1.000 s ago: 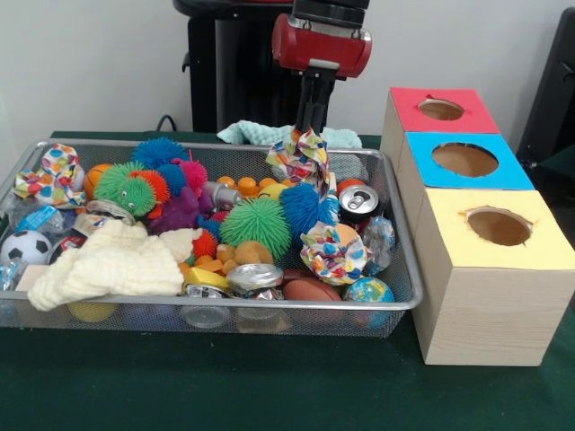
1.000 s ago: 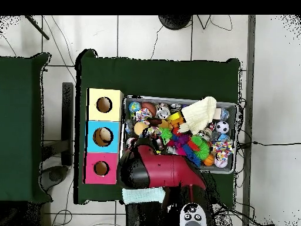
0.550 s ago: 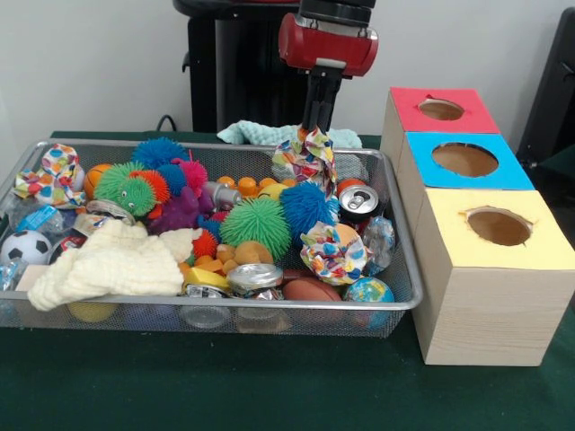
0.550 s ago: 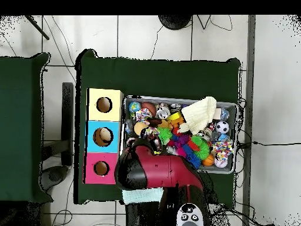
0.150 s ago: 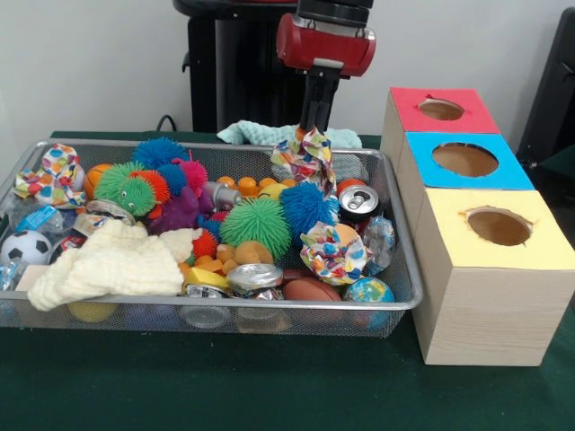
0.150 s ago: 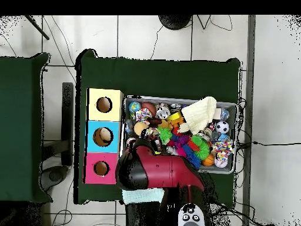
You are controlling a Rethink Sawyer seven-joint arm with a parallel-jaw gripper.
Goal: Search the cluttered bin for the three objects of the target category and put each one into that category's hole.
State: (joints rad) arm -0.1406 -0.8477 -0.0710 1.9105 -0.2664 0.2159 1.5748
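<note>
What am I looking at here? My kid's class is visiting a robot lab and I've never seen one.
A red and black robot arm reaches down over a wire bin on a green table. One picture faces the robot across the table; the other looks straight down. The bin holds fuzzy balls, cans, a soccer ball and a cream cloth. Beside it stand three boxes with holes: red, blue, yellow. The claw holds a crumpled piece of colourful patterned paper, lifted above the other things.
</note>
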